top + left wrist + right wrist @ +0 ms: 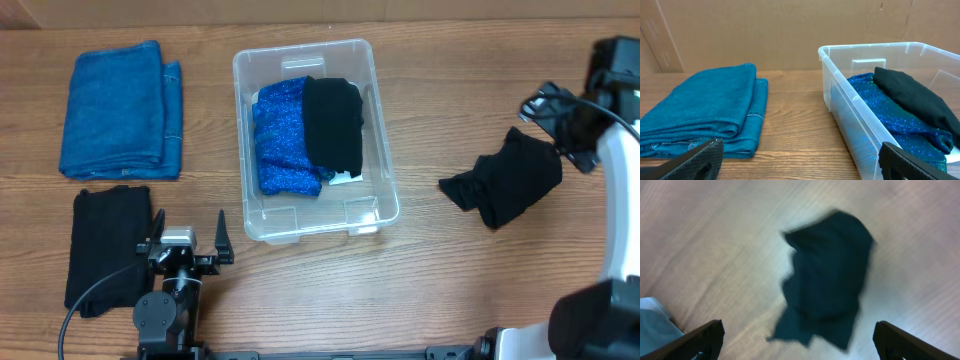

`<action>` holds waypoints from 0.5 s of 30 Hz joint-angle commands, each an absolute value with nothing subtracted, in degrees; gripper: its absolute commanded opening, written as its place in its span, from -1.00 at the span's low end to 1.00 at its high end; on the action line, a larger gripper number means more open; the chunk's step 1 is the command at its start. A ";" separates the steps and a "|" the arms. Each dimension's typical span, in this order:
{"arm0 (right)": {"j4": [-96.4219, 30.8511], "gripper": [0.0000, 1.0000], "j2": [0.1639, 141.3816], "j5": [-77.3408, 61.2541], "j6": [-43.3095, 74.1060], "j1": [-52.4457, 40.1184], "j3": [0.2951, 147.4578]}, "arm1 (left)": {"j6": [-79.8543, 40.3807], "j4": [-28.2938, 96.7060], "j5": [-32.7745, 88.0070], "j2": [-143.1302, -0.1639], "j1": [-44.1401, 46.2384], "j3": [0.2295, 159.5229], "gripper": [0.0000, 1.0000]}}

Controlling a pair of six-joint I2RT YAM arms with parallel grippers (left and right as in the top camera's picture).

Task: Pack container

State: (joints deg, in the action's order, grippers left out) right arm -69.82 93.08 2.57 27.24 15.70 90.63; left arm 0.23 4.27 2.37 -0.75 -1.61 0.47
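Observation:
The clear container (385, 205) stands mid-table and holds a sparkly blue cloth (282, 140) and a folded black cloth (333, 125); it also shows in the left wrist view (840, 95). A crumpled black cloth (505, 180) lies on the table to the right, blurred in the right wrist view (827, 277). My right gripper (550, 118) is open and empty, just above and right of that cloth. My left gripper (187, 243) is open and empty at the front, left of the container.
A folded blue garment (120, 108) lies at the back left, also in the left wrist view (705, 112). A folded black cloth (108, 245) lies at the front left beside my left gripper. A cardboard wall (790, 30) stands behind the table.

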 commanded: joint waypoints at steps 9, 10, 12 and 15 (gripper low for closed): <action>-58.13 1.00 88.16 -10.98 36.25 29.10 68.75 | 1.32 4.25 2.39 -0.36 -1.96 0.27 1.00; -55.83 1.00 88.07 -13.21 36.23 30.22 66.41 | 1.32 4.25 2.39 -0.36 -1.96 0.27 1.00; -52.95 1.00 88.07 -16.01 35.99 31.38 63.66 | 1.32 4.25 2.39 -0.36 -1.96 0.27 1.00; -47.86 1.00 88.07 -20.14 33.61 32.16 60.25 | 1.32 4.25 2.39 -0.36 -1.96 0.27 1.00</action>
State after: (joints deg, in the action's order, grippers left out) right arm -51.35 90.45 -11.94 35.22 31.53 63.18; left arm 0.23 4.25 2.35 -0.75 -1.61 0.47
